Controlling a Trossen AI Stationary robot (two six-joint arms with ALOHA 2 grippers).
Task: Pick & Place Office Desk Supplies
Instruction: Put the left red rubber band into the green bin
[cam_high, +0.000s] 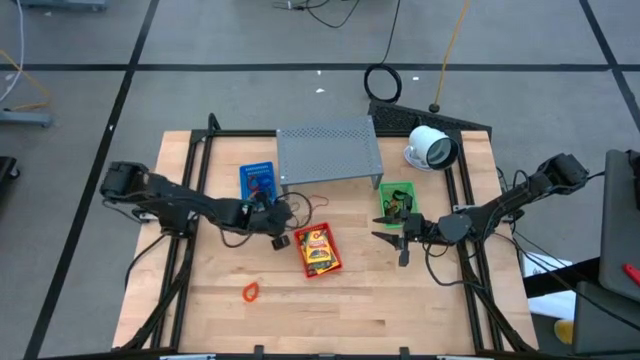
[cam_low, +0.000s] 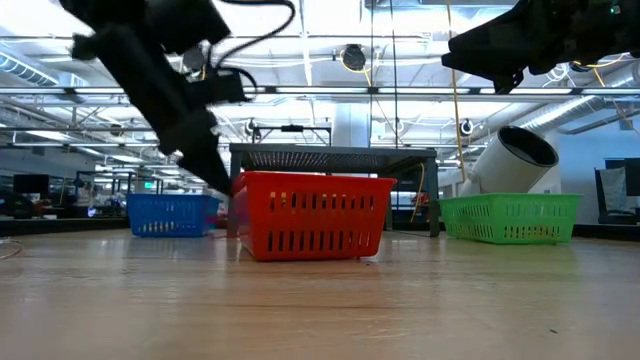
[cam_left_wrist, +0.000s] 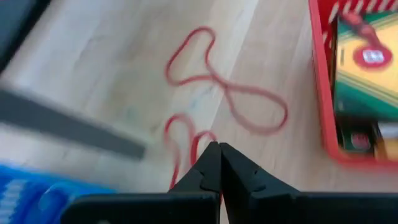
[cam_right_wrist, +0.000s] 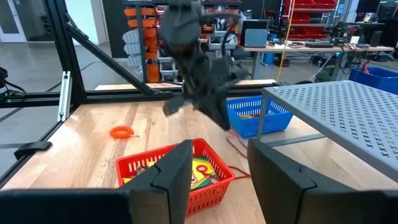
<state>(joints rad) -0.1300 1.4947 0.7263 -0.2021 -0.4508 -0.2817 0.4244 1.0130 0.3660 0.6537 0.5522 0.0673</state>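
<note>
**Left hand pinched shut at red rubber band beside red basket**

Hidden or unclear: in the left wrist view the left hand (cam_left_wrist: 219, 163) has its two fingers pressed together, tips meeting at the near end of a red rubber band (cam_left_wrist: 217, 99). The band's strand runs under the fingertips, so whether it is truly gripped cannot be told. In the high view the same hand (cam_high: 279, 240) blocks only part of the band. The low view shows only basket walls; contents are out of sight there.

Red rubber band: lies partly on the worktop (cam_high: 230, 320), twisted into linked loops, its long axis running away from the left fingertips, alongside the red basket (cam_high: 318, 251) and just beside its wall.

Red basket: near the worktop's middle, holding yellow packets with green labels (cam_high: 318, 250); its long axis is slightly tilted against the worktop's edges in the high view.

Blue basket (cam_high: 258, 181) sits next to the grey perforated shelf (cam_high: 329, 150); contents hard to make out. Green basket (cam_high: 396, 200) stands at the shelf's other end, with small dark pieces inside, not identifiable.

Orange-handled tool lies alone on open worktop, well apart from the baskets.

Right hand (cam_high: 400, 246) hangs near the green basket, fingers parted to a middling gap, holding nothing
</note>
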